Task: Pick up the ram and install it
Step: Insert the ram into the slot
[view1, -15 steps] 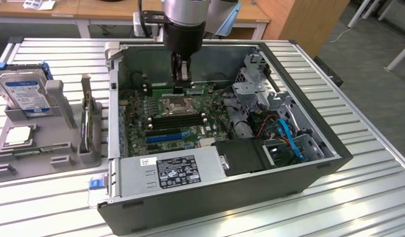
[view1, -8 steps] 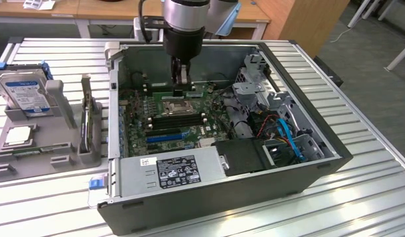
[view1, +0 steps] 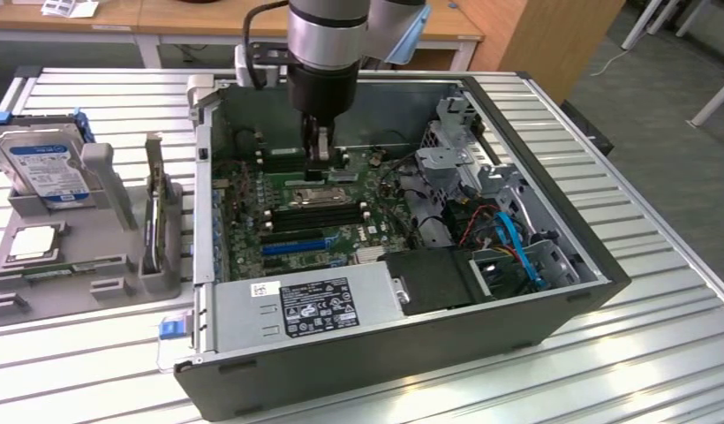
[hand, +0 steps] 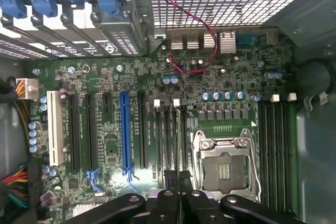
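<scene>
Nearest you in the exterior view, on the near side of the CPU socket [view1: 319,192], the boxed power supply [view1: 303,309] sits label-up in the open PC case [view1: 456,362], which rests on the slatted metal table [view1: 657,344]. Between the PSU and the socket you've got a bank of dark mem slots [view1: 319,215] and some blue expansion slots [view1: 294,246]. Well apart from the socket, to the exterior view's left and outside the case, a grey parts tray [view1: 103,190] carries the hard drive [view1: 47,168] w/ blue label, standing up, and a square silver processor chip [view1: 33,240] lying flat. Just beyond the socket the gripper [view1: 322,148] hangs down inside the case off the arm [view1: 329,35]. In the wrist view its fingers [hand: 167,203] are pinched nearly together w/ the ram [hand: 179,148] clamped between them. You see the ram edge-on as a thin dark line, above the white-latched slot pair [hand: 166,129] just beside the socket. Can't tell if it touches a slot. Farthest from the socket, past the case's back wall, stand wooden desks [view1: 197,18].
</scene>
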